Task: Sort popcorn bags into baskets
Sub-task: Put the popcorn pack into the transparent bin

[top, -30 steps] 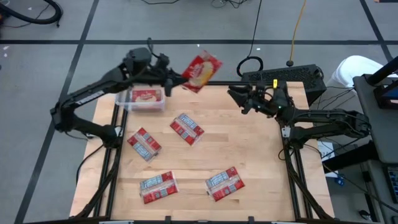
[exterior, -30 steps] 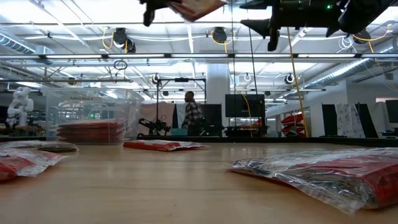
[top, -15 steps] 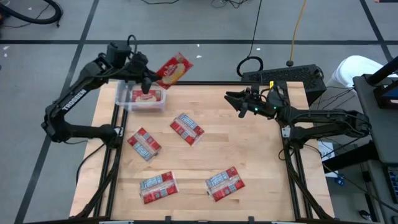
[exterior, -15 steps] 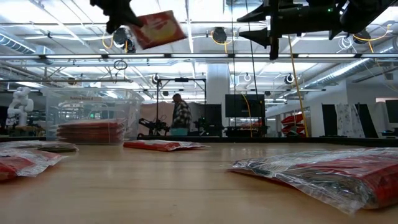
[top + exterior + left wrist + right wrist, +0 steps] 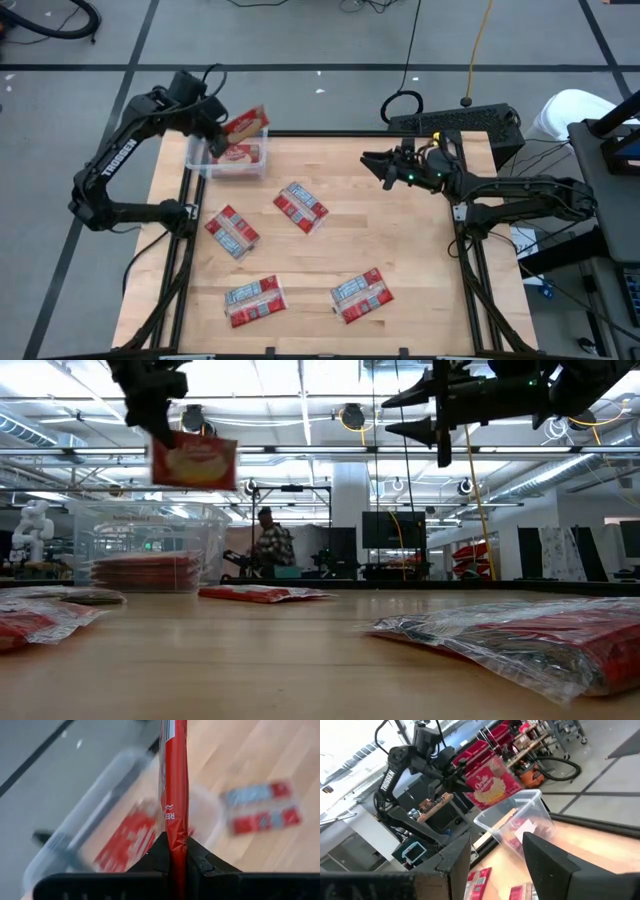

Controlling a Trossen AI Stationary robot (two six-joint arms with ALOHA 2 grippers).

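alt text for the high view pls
Left gripper holds a red popcorn bag over the clear tub, which already has bags inside. Four bags lie loose on the wooden table; the right gripper hovers open near the far edge.

A wooden table (image 5: pixel 420 250) carries four loose popcorn bags (image 5: pixel 301 207); a clear basket (image 5: pixel 205 166) sits at its far-left corner.

The table (image 5: pixel 400 250) was pale wood with a smooth, matt grain. The basket (image 5: pixel 228 160) was clear, glossy plastic. The bags (image 5: pixel 301 207) looked like shiny, crinkled film, as did the held bag (image 5: pixel 193 461). The arms (image 5: pixel 520 190) were matt dark, the floor (image 5: pixel 300 40) dull grey.
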